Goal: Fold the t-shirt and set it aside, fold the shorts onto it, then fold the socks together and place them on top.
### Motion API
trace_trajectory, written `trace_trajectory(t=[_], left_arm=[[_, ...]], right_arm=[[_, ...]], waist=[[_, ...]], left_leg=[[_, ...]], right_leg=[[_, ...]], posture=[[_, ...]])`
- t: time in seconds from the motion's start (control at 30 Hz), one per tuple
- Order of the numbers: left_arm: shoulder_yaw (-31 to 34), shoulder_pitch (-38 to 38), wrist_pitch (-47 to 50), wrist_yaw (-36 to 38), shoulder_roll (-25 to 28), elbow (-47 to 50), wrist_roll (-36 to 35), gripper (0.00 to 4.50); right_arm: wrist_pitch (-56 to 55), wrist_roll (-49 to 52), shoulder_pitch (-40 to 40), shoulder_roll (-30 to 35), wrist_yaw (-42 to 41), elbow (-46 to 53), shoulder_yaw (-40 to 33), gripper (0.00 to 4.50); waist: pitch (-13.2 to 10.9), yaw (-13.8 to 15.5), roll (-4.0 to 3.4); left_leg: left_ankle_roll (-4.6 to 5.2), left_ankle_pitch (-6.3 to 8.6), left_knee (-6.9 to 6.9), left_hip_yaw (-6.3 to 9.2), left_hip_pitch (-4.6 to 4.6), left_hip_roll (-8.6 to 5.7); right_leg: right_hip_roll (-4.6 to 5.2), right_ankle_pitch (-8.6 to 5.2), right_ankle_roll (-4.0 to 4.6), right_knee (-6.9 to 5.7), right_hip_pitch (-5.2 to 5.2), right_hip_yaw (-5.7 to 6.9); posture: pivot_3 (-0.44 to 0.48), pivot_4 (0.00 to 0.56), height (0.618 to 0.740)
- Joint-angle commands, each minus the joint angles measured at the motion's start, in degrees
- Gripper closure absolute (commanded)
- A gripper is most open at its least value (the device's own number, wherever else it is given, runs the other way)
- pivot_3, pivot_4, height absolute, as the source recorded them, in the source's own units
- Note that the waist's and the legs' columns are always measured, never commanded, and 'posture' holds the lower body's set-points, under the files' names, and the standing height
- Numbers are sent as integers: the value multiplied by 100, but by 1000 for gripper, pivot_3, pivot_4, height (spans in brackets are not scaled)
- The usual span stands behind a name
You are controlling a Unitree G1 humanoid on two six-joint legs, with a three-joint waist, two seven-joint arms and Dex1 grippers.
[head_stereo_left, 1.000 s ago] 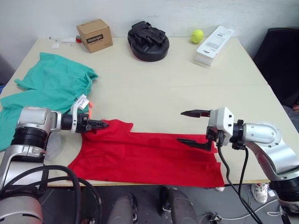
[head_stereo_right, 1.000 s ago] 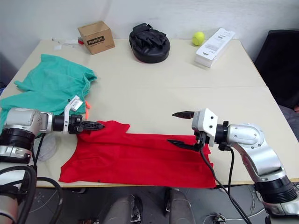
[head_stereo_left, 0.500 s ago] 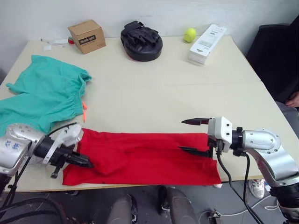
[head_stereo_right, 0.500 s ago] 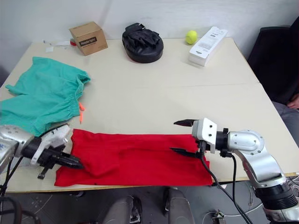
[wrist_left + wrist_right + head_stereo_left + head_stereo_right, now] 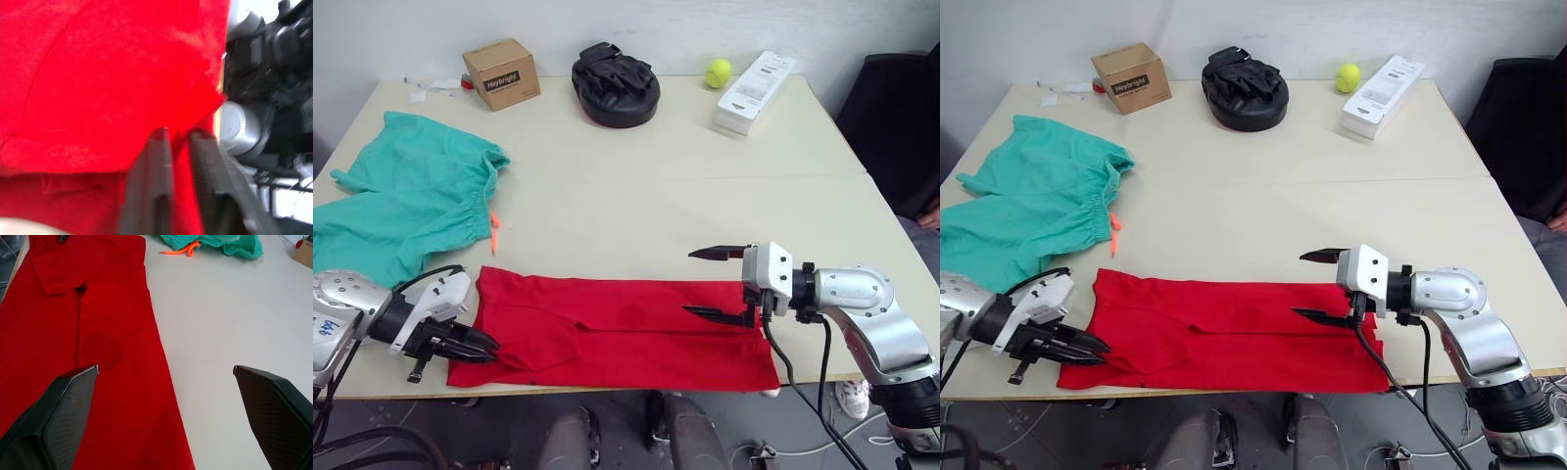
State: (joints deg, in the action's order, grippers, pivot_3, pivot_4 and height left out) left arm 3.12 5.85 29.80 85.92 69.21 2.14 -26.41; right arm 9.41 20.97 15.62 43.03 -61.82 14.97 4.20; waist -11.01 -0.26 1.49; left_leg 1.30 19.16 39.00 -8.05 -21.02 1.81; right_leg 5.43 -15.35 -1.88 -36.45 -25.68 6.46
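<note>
- Left eye view: bright red cotton t-shirt (image 5: pixel 626 328) lies folded lengthwise along the desk's (image 5: pixel 636 196) near edge.
- Left gripper (image 5: pixel 481 345) opens at its corner; right gripper (image 5: pixel 713 284) hovers released.
- Next, probably fold it crosswise.

Beige table (image 5: pixel 636 196) against white wall (image 5: pixel 636 24), dark chair (image 5: pixel 891 117) alongside

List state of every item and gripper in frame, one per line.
t-shirt: folded into a long band along the table's near edge
left gripper: opening at the t-shirt's end
right gripper: open, over the t-shirt's other end
shorts: unfolded, crumpled, orange drawstring out
cardboard box: closed
tennis ball: resting beside the white box
</note>
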Motion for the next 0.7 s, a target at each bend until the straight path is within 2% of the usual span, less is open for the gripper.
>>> trace_trajectory(t=[0.03, 0.13, 0.17, 0.23, 0.27, 0.33, 0.4, 0.5, 0.67, 0.7], left_arm=[[647, -39, 647, 112, 258, 184, -518, 2284], [996, 312, 1505, 26, 293, 133, -1108, 1395], [995, 591, 1796, -224, 167, 91, -1231, 1111], [892, 1052, 2051, -764, -181, 81, -1255, 1111], [779, 1171, 1961, -1031, -375, 133, -1116, 1097], [556, 1268, 1468, -1610, -780, 188, -628, 1493], [211, 1190, 831, -1983, -1030, 219, -25, 1985], [-282, 971, -87, -2391, -1287, 163, 807, 2937], [-551, 699, -705, -2752, -1512, 116, 1399, 4498], [-653, 639, -829, -2898, -1517, 28, 1638, 4500]], right_arm=[[140, 117, 142, -81, -17, 187, 12, 0], [429, 163, 330, -246, 35, 208, 131, 0], [479, 139, 416, -329, 44, 195, 215, 0], [524, 50, 572, -487, 49, 146, 398, 0], [554, -3, 653, -579, 53, 107, 516, 175], [557, -183, 815, -762, 107, -9, 749, 574], [503, -449, 972, -944, 168, -185, 1031, 1216], [163, -1144, 1210, -1249, 382, -715, 1540, 2311], [-162, -1736, 1184, -1452, 570, -1129, 1877, 4096], [-220, -1894, 1108, -1417, 625, -1191, 1947, 4456]], waist=[[0, 3, 0], [0, 3, 0], [0, 11, 0], [0, 26, 0], [0, 24, -2], [1, 15, -3], [1, -5, -2], [1, -68, 0], [2, -120, 0], [2, -121, 0]], left_leg=[[0, 0, 2, 3, -1, 0], [1, -1, 4, 4, -3, -2], [1, -1, 4, 5, -2, -2], [-1, -3, 5, 12, -4, -4], [-1, -4, 7, 13, -5, -5], [-1, -5, 6, 12, -3, -8], [-2, -5, 6, 9, -4, -8], [-2, -5, 7, 2, -4, -5], [-3, -5, 6, 2, -12, -4], [-3, -5, 7, 1, -10, -5]], right_leg=[[0, 0, 0, 0, 0, 2], [1, 0, 0, 0, 1, 3], [1, 0, 0, 0, 1, 3], [1, 1, -1, -1, 4, 8], [1, 1, -2, -3, 4, 8], [1, 3, -5, -6, 7, 6], [1, 3, -5, -4, 6, 6], [-3, 4, -6, -3, 4, 3], [-1, 3, -5, -2, -3, 5], [1, 3, -5, -3, -2, 4]], posture=[[0, 150, 740], [0, 150, 740], [0, 150, 740], [0, 150, 740], [0, 150, 740], [0, 150, 740], [0, 150, 740], [0, 150, 740], [0, 150, 740], [0, 150, 740]])
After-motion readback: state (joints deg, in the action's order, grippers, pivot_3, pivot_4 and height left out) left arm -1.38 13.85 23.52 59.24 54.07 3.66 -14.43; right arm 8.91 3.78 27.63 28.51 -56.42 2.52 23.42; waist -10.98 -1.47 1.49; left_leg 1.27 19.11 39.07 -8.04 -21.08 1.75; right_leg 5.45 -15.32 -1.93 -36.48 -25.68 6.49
